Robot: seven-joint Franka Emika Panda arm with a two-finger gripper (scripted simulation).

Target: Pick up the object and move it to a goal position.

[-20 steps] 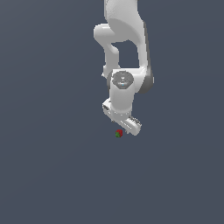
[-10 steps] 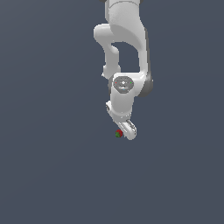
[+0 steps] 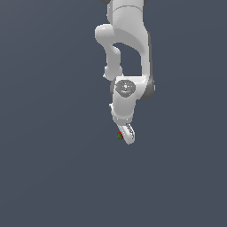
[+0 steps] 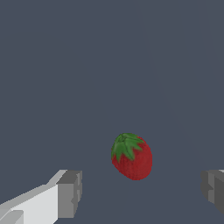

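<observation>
No text, label, brand, number or sign can be read in either view. Only plain, unmarked surfaces are shown, and nothing legible is carried on any of them.

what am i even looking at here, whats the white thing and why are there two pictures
The white thing is a simulated robot arm, drawn by a computer rather than filmed. The exterior view comes from a camera off the arm and shows part of the arm against a plain grey surface. The wrist view comes from a camera mounted on the arm's wrist, looking past its end effector, the two-fingered part that grasps. There, a grey finger pad shows at either side, standing wide apart. Between them lies a small strawberry, red with green leaves. Nothing is held; the pads do not touch it. In the exterior view the strawberry is just a tiny red speck beside the end effector.
</observation>
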